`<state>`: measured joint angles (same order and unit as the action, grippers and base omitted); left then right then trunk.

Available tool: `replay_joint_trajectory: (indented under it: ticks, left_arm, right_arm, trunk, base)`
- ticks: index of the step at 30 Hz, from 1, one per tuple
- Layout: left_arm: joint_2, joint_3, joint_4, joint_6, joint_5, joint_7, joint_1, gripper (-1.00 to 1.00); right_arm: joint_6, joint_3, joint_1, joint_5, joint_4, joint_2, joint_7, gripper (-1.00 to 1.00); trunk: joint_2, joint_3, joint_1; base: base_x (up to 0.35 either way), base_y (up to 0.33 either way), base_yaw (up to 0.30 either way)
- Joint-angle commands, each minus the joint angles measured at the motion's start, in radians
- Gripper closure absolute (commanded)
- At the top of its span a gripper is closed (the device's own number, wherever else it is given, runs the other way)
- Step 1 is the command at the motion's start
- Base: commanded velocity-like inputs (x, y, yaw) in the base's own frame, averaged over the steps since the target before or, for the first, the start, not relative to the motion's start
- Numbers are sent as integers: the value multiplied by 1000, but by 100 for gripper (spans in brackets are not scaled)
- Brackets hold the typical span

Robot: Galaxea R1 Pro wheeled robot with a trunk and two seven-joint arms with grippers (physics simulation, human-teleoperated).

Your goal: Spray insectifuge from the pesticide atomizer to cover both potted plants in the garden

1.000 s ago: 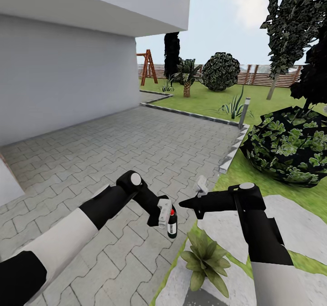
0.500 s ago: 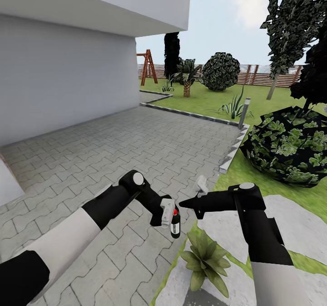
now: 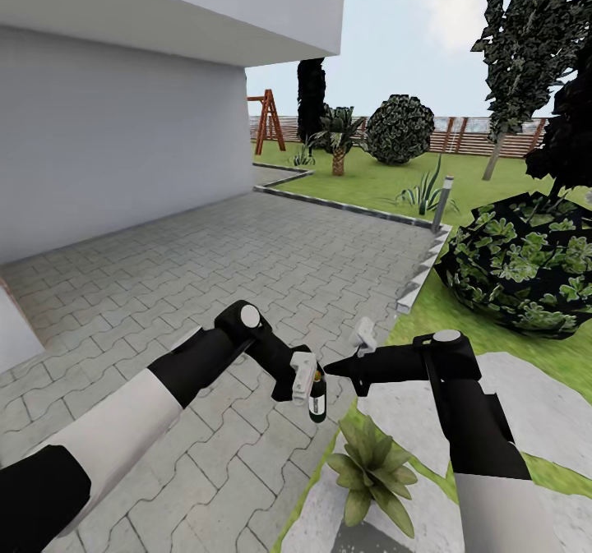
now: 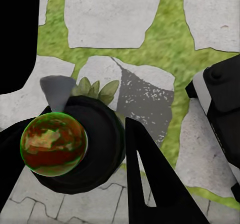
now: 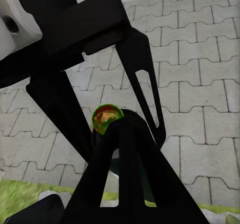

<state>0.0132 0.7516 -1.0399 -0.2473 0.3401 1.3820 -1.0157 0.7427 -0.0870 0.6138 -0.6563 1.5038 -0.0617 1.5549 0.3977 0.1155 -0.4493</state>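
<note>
My left gripper [image 3: 309,385] is shut on the pesticide atomizer [image 3: 317,403], a slim dark green bottle with a white label, held upright above the edge of the paving. From the left wrist view I look down on the atomizer [image 4: 54,144], its top red and green. My right gripper [image 3: 330,367] is shut, and its pointed tip sits right beside the bottle's top. In the right wrist view its fingers [image 5: 131,174] converge just below the atomizer [image 5: 106,117]. One potted plant [image 3: 374,464], a low olive-green rosette, stands on a stepping stone just below both grippers; its leaves [image 4: 95,88] show past the bottle.
Grey paving [image 3: 247,274] spreads left and ahead, bounded by a white house wall [image 3: 107,134]. A kerb [image 3: 419,278] separates it from the lawn. A big dark bush [image 3: 522,265] stands at the right, with stepping stones [image 3: 534,405], a bollard light [image 3: 444,204] and a wooden fence [image 3: 460,138] beyond.
My left gripper has carried the atomizer a little to the right and up, closing the gap to the right gripper's tip. The right arm has stayed still.
</note>
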Motion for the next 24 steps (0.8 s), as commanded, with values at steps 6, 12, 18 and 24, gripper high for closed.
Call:
replay_joint_trajectory:
  ticks: [6, 12, 18, 24]
  left_arm:
    - [-18, 3, -2, -10, 2, 4, -1, 100]
    - [-24, 3, -2, -11, 2, 5, -1, 100]
    - [-23, 3, -2, -10, 2, 5, -1, 100]
    - [-20, 3, -1, -11, 2, 5, -1, 100]
  right_arm:
    - [10, -2, 1, -9, 1, -1, 10, 100]
    - [10, -2, 1, -9, 1, -1, 11, 100]
    - [10, -2, 1, -9, 1, -1, 11, 100]
    - [10, -2, 1, -9, 1, -1, 11, 100]
  trunk:
    - [2, 2, -1]
    - [2, 2, -1]
    - [2, 2, -1]
    - [2, 2, -1]
  base:
    - [0, 0, 0]
    - [0, 0, 0]
    - [0, 0, 0]
    - [0, 0, 0]
